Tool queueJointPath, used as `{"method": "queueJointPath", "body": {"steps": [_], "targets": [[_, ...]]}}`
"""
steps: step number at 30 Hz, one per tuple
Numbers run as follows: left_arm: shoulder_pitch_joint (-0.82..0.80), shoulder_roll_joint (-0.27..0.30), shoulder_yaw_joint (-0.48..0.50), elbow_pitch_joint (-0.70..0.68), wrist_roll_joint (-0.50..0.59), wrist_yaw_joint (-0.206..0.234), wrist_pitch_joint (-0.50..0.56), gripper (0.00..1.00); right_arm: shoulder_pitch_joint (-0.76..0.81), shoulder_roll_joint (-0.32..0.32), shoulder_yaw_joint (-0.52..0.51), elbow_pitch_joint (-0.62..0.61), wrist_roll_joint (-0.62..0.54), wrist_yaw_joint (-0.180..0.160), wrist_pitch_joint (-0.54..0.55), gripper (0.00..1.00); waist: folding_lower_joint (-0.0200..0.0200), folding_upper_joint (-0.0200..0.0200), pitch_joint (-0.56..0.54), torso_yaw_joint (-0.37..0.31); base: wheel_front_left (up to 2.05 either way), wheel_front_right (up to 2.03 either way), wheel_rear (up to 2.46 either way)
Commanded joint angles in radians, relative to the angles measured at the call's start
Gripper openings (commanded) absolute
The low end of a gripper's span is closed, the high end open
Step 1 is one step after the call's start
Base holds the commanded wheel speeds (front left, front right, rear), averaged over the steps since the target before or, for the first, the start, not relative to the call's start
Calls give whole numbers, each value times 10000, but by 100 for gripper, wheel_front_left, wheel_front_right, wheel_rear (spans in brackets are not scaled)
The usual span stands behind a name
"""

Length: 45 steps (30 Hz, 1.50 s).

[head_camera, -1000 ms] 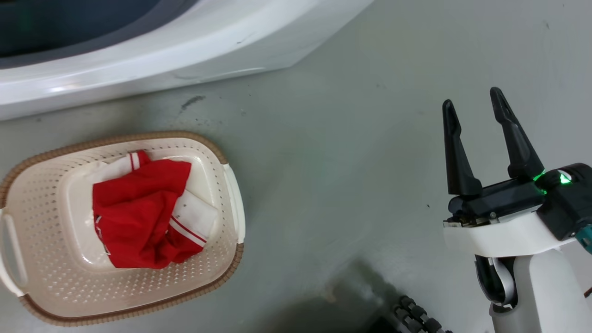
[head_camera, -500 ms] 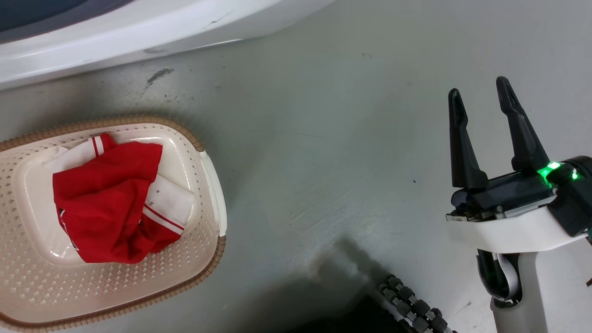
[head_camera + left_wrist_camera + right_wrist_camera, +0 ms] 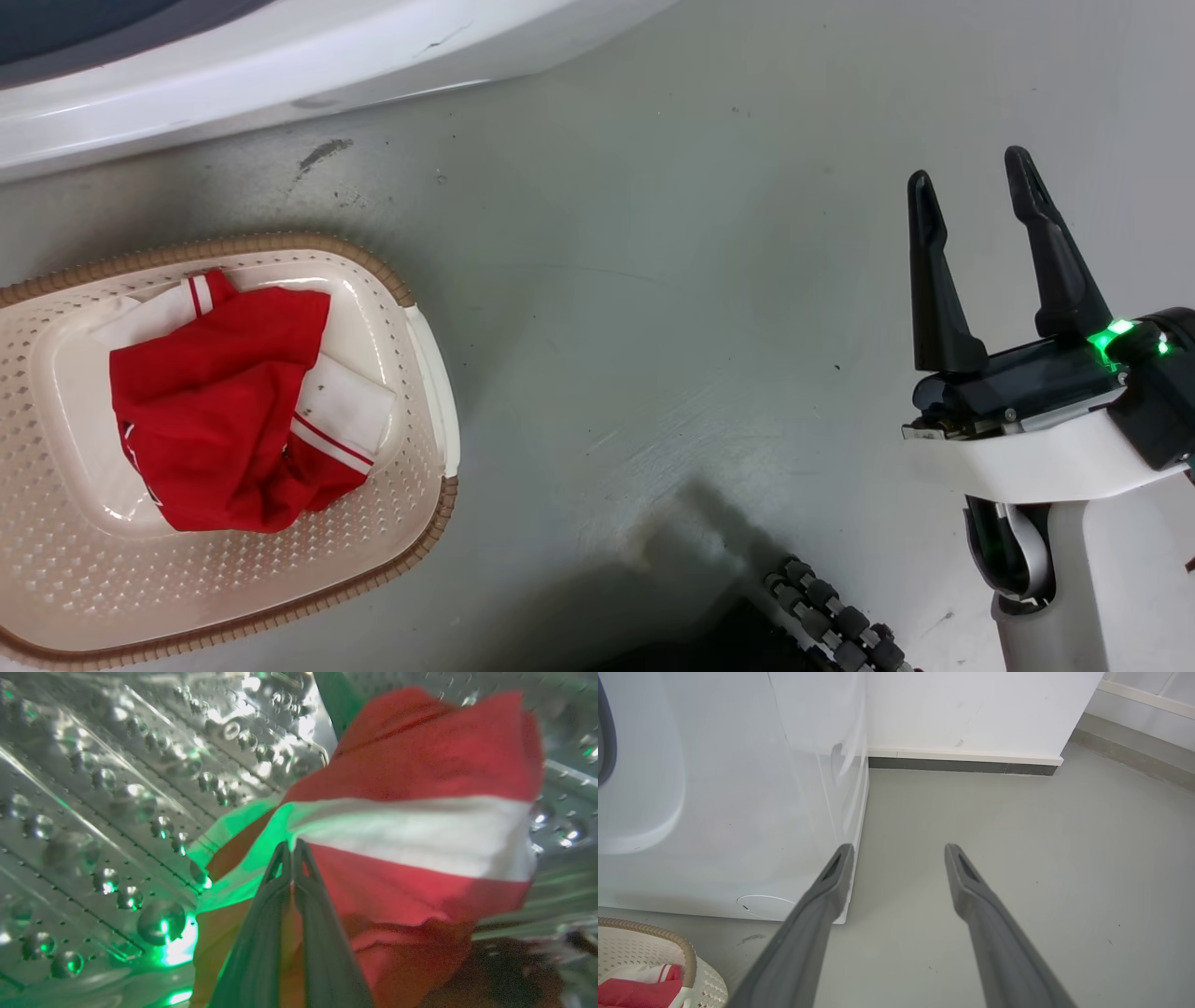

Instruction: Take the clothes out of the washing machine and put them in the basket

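In the left wrist view my left gripper (image 3: 292, 844) is shut on a red garment with a white band (image 3: 411, 830), inside the washing machine's shiny perforated drum (image 3: 107, 812). The cream basket (image 3: 411, 448) with its brown rim sits on the floor at the left of the head view and holds a crumpled red and white garment (image 3: 219, 411). The washing machine's white front (image 3: 280, 65) runs along the top of the head view. My right gripper (image 3: 971, 177) hangs open over bare floor at the right, with nothing between its fingers.
The grey floor (image 3: 653, 308) lies between the basket and my right arm. A dark roller wheel of my base shows at the bottom edge. In the right wrist view a white wall with a dark skirting (image 3: 962, 765) stands behind the washing machine's side (image 3: 738, 812), and the basket's rim (image 3: 668, 938) sits low left.
The head camera shifted, so basket and machine slid left and up in the picture during the first half second. My right gripper stays open and nearly still.
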Motion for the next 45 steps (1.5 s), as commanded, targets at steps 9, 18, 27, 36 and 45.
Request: {"method": "queueJointPath", "body": {"steps": [9,18,27,36,45], "targets": [[350,-488,-51,370,-505,25,-1721,0,-28,24,-47,147,-200,-10,-20,100,-1,0,-588,257,0,0,0],[1923,-1409,6,579,-1355,25,-3945,0,367,21,-160,368,-676,-10,-20,100,-1,0,-1927,923,0,0,0],[4116,-2160,-346,341,-1973,24,-5980,0,1026,17,-234,651,-1211,-10,-20,100,-1,0,-3516,1644,0,0,0],[5948,-2608,-490,-296,-2322,32,-7175,0,1718,15,-193,849,-1608,-9,-20,100,-1,0,-4917,2146,0,0,0],[7923,-2593,-340,-2515,-2142,401,-7354,0,2459,17,-217,998,-1743,-10,-20,100,-1,0,-6214,2588,0,0,0]]}}
